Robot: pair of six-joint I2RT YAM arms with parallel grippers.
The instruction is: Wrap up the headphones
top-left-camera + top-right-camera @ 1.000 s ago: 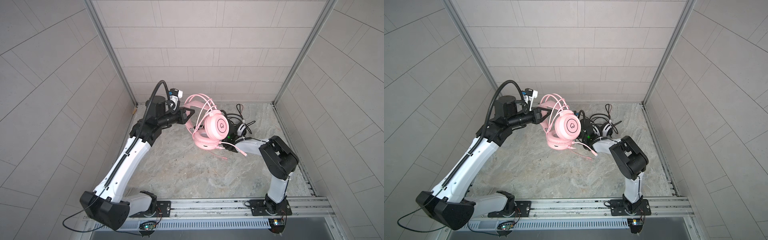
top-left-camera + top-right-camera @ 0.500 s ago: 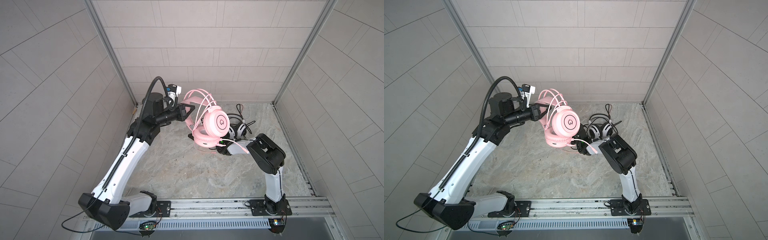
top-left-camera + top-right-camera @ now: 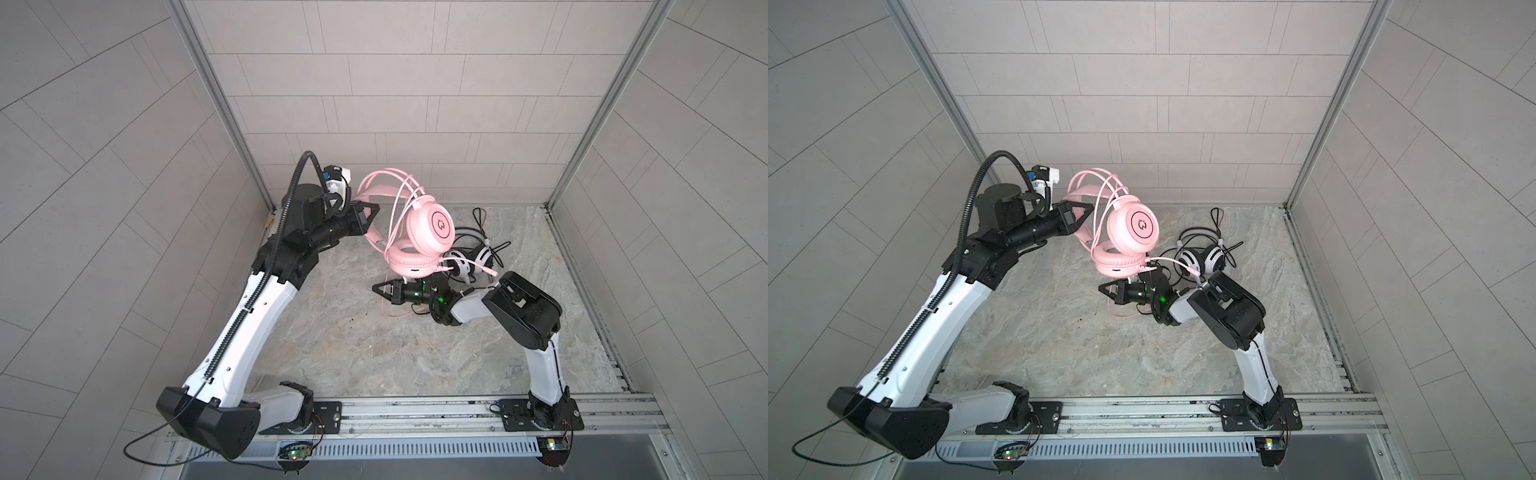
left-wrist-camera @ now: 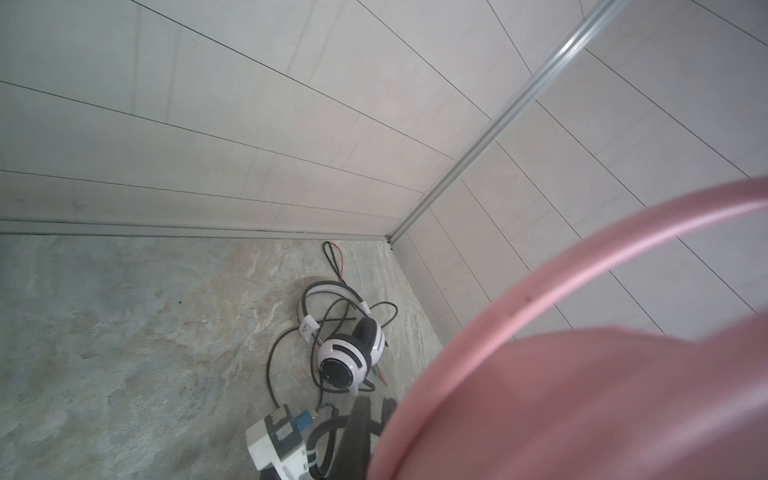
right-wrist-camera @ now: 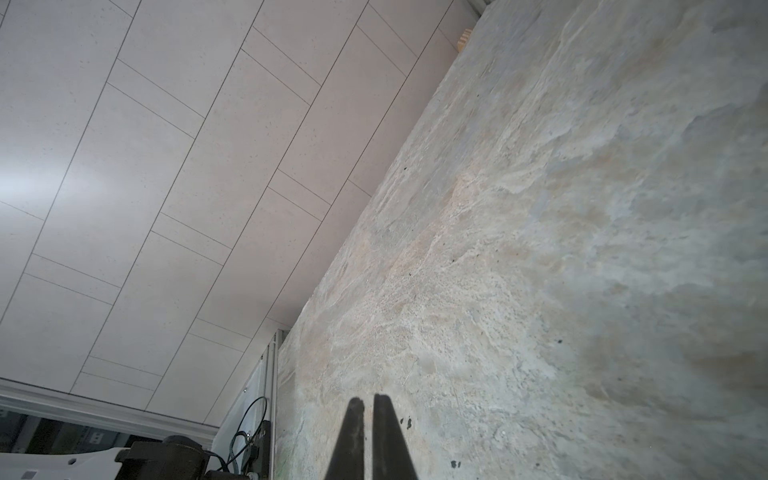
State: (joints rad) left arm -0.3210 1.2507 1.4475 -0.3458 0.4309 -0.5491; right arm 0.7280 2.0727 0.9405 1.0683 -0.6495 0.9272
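Observation:
The pink headphones (image 3: pixel 430 226) (image 3: pixel 1133 230) hang in the air above the back of the floor, with the pink cable (image 3: pixel 399 195) looped several times over the headband. My left gripper (image 3: pixel 368 212) (image 3: pixel 1077 212) is shut on the headband, which fills the left wrist view as a pink blur (image 4: pixel 582 395). A loose end of the pink cable (image 3: pixel 386 307) drops to the floor. My right gripper (image 3: pixel 376 288) (image 3: pixel 1102 287) (image 5: pixel 368 401) sits low under the pink ear cups. It points left and is shut, with nothing showing between its fingers. The white-and-black headphones (image 3: pixel 473 259) (image 3: pixel 1200 257) (image 4: pixel 349 353) lie behind it.
The black cable (image 4: pixel 270 365) of the white-and-black headset sprawls loose over the stone floor near the back right corner. Tiled walls (image 3: pixel 374 104) close in the back and both sides. A metal rail (image 3: pixel 415 415) runs along the front edge.
My right gripper has swung left from beside the pink ear cups to beneath them, and its jaws have closed. My left gripper has moved the pink headphones a little farther back.

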